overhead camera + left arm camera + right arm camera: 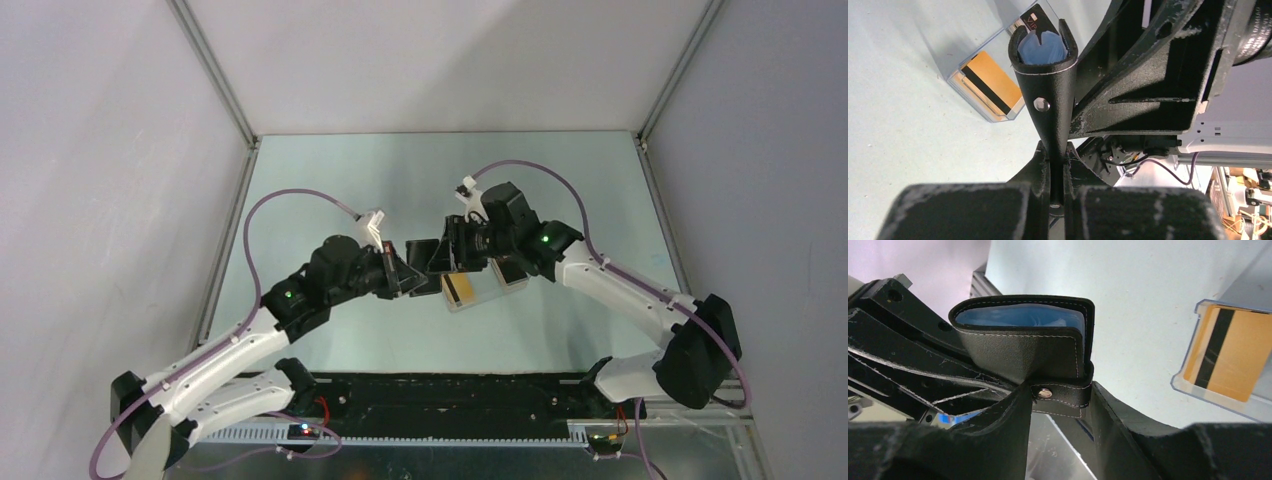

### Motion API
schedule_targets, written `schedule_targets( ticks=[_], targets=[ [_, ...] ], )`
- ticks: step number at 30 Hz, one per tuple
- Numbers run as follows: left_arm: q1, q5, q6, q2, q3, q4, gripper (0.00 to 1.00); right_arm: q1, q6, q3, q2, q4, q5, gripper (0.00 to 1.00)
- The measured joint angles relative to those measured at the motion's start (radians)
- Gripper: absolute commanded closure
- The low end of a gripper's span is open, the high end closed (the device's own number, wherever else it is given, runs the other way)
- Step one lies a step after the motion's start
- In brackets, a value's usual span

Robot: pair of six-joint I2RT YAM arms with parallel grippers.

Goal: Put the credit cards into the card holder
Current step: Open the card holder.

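Observation:
The black card holder [1048, 95] hangs above the table between both arms, its mouth spread to show the blue lining [1018, 317]. My left gripper [1057, 152] is shut on the holder's lower edge, just below the stud. My right gripper [1060, 395] has a finger pressed against each end of the studded strap [1063, 392], shut on the holder. An orange credit card [1228, 352] with a black stripe lies in the clear tray [1180, 382]. A dark credit card [1034, 20] marked VIP shows behind the holder. In the top view the holder [425, 255] sits between the two wrists.
The clear tray [500, 292] rests on the pale green table just in front of the right wrist. Grey walls and metal rails [225, 230] border the table. A black strip [450, 395] runs between the arm bases at the near edge.

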Motion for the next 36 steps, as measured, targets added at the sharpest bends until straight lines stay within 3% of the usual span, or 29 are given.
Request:
schedule_targets(
  ticks=[9,13,19,23,28,32,36],
  targets=[
    [-0.002,-0.004,-0.002,-0.004,-0.008,0.021,1.0,0.053,-0.059,0.071,-0.025,-0.138,0.213,0.52],
    [-0.005,-0.003,-0.009,-0.011,-0.013,0.011,1.0,0.041,-0.092,0.076,-0.024,-0.235,0.417,0.52],
    [-0.006,0.005,-0.011,-0.012,-0.013,0.012,1.0,0.037,-0.115,0.076,-0.024,-0.309,0.552,0.5],
    [-0.006,0.005,-0.011,-0.012,-0.013,0.012,1.0,0.016,-0.117,0.076,-0.026,-0.313,0.519,0.49],
    [-0.006,0.005,-0.02,-0.012,-0.013,0.012,1.0,-0.068,-0.116,0.041,-0.107,-0.264,0.373,0.45],
    [-0.006,0.012,-0.027,-0.012,-0.013,0.012,1.0,-0.17,-0.081,-0.019,-0.233,-0.161,0.172,0.25],
    [-0.006,0.026,-0.026,-0.013,-0.013,0.012,1.0,-0.214,-0.05,-0.05,-0.272,-0.047,-0.014,0.18]
  ],
)
